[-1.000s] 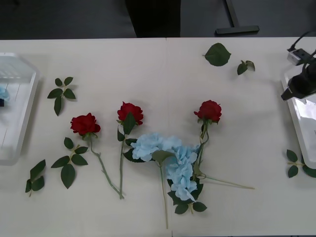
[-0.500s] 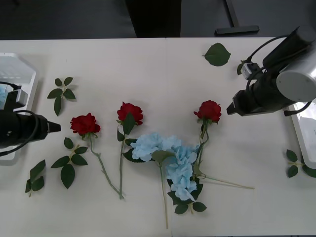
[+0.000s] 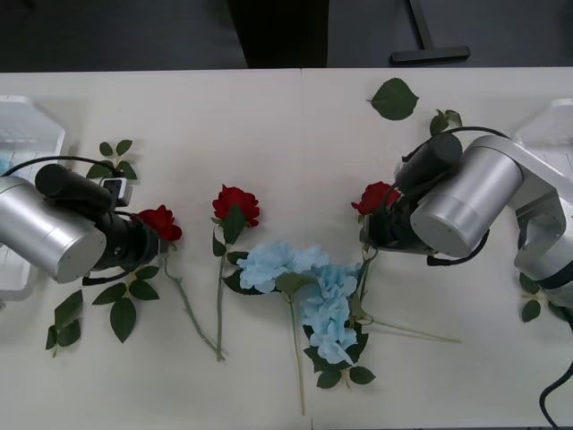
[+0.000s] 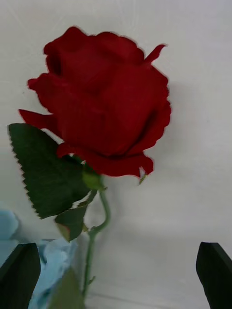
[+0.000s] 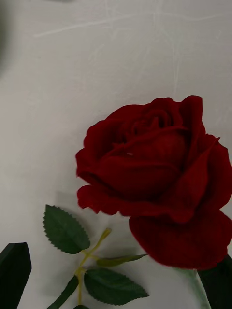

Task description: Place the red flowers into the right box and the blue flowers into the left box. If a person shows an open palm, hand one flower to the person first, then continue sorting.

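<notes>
Nearest the robot, the blue flowers [image 3: 309,291] are lying in a clump mid-counter, stems pointed back toward the base. They look fluffy and light, easily crushed, so the stem is probably the place to be grabbed, not the head.

Three red roses are spread across the counter [image 3: 295,125]. The left rose [image 3: 161,221] is being hovered over by the left end effector [image 5: 116,285], fingers spread wide at the frame corners with nothing between them. The right rose [image 3: 376,197] is lined up under the right end effector [image 4: 118,273], also wide open and empty. The middle rose [image 3: 236,204] sits untouched between them. The heads look soft and floppy, the stems thin and wiry, so a pinch just below the head seems safest; leaves could snag. The right rose's stem runs down beside the blue cluster, so tangling is a risk.

Loose leaf sprigs [image 3: 112,166] are scattered around. The left box [image 3: 27,134] and right box [image 3: 555,125] sit at the far edges. The counter is plain off-white and smooth, with dark floor beyond. No open palm is seen.
</notes>
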`<state>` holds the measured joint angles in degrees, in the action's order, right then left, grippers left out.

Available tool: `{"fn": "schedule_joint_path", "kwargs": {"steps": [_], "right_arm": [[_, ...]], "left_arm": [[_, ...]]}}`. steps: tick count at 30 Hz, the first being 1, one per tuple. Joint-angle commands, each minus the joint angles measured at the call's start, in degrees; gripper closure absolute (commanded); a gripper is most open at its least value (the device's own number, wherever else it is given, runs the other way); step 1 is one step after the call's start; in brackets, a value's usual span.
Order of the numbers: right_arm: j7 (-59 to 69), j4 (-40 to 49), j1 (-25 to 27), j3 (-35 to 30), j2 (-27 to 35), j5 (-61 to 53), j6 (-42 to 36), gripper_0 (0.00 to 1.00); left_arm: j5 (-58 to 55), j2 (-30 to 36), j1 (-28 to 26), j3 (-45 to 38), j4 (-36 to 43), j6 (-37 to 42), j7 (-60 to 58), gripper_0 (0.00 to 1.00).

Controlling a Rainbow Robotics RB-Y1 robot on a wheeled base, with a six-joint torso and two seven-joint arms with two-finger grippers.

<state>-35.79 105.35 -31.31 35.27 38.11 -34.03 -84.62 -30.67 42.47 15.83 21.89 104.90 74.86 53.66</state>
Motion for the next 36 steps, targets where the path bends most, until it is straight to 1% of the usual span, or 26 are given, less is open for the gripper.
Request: {"fn": "schedule_joint_path", "kwargs": {"steps": [1, 5, 12, 22, 25, 26, 27, 28, 29, 30, 31, 32, 33, 34, 35, 36], "right_arm": [[2.21, 1.79, 0.38, -1.26, -4.10, 3.18, -1.95, 0.06], [1.95, -0.58, 0.29, -1.26, -5.94, 5.38, -2.48, 0.06], [1.24, -5.77, 0.29, -1.26, -8.23, 8.45, -1.07, 0.04], [0.81, -11.57, 0.29, -1.26, -10.78, 10.12, 2.88, 0.04], [0.72, -13.50, 0.29, -1.26, -11.66, 10.30, 4.81, 0.04], [0.72, -14.29, 0.29, -1.26, -11.92, 10.30, 5.69, 0.04], [0.72, -15.00, 0.29, -1.26, -12.27, 10.39, 6.40, 0.04], [0.72, -15.44, 0.29, -1.26, -12.36, 10.39, 6.66, 0.04], [0.81, -15.70, 0.29, -1.26, -12.62, 10.47, 7.01, 0.04], [0.72, -15.79, 0.29, -1.26, -12.62, 10.47, 7.01, 0.04], [0.81, -15.79, 0.29, -1.26, -12.62, 10.39, 6.92, 0.17], [0.89, -15.79, 0.29, -1.26, -12.62, 10.39, 6.92, 0.25], [0.98, -15.79, 0.29, -1.26, -12.62, 10.39, 6.75, 0.39], [1.07, -15.79, 0.29, -1.26, -12.62, 10.47, 6.84, 0.66], [1.24, -15.79, 0.29, -1.26, -12.54, 10.39, 6.84, 0.85], [1.33, -15.79, 0.29, -1.26, -12.54, 10.39, 6.84, 0.95]], "left_arm": [[0.61, -2.91, 2.98, 1.75, -2.42, -1.12, -2.77, 0.00], [0.61, -4.15, 4.38, 5.09, -5.67, -3.58, -2.68, 0.00], [1.22, -6.52, 7.28, 7.55, -10.51, -4.02, -2.42, 0.00], [1.31, -7.57, 7.90, 7.73, -11.56, -4.02, -2.15, 0.00], [1.31, -7.57, 7.90, 8.17, -11.91, -4.02, -2.07, 0.11], [1.31, -7.66, 7.99, 8.34, -12.26, -4.02, -2.07, 0.18], [1.66, -7.57, 7.90, 8.52, -12.44, -4.02, -1.98, 0.31], [1.84, -7.57, 7.90, 8.78, -12.53, -4.11, -1.98, 0.39], [2.19, -7.66, 7.90, 8.87, -12.53, -4.11, -1.98, 0.47], [2.28, -7.57, 7.90, 8.96, -12.61, -4.11, -1.98, 0.53], [2.28, -7.57, 7.90, 8.96, -12.97, -4.11, -1.98, 0.66], [2.37, -7.66, 7.90, 8.96, -13.05, -4.11, -1.98, 0.71], [2.54, -7.66, 7.90, 8.96, -13.14, -4.11, -1.98, 0.79], [2.80, -7.66, 7.90, 8.96, -13.14, -4.11, -2.07, 0.89], [3.07, -7.66, 7.90, 8.96, -13.14, -4.11, -2.07, 0.97], [3.33, -7.66, 7.90, 8.96, -13.14, -4.11, -2.15, 1.00]]}}
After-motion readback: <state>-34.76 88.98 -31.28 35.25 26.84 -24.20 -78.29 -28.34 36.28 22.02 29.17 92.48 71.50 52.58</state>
